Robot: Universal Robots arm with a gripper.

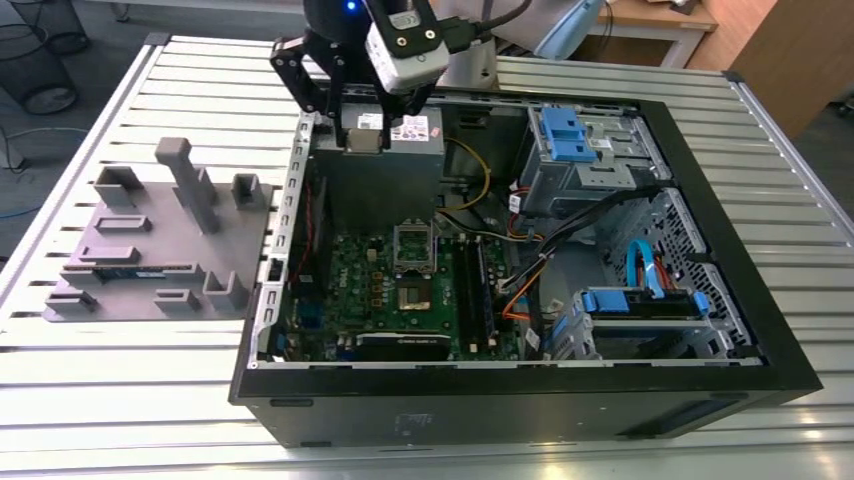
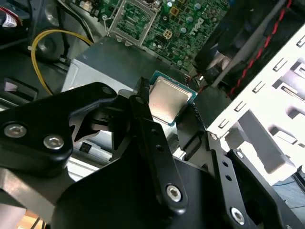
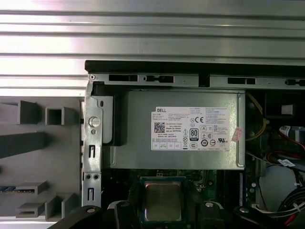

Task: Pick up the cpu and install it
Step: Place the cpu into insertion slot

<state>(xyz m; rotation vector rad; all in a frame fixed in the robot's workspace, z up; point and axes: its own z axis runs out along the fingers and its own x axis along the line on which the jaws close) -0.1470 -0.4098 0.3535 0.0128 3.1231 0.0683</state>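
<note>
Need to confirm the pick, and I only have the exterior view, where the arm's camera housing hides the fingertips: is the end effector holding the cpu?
Observer: Yes. In the second wrist view the end effector grips the cpu by two opposite edges.
Operator: Which face is showing?
Observer: Its silver metal top faces that camera.
Operator: Where is it over the case?
Observer: In the first wrist view it appears just beside the edge of the grey power supply.
</note>
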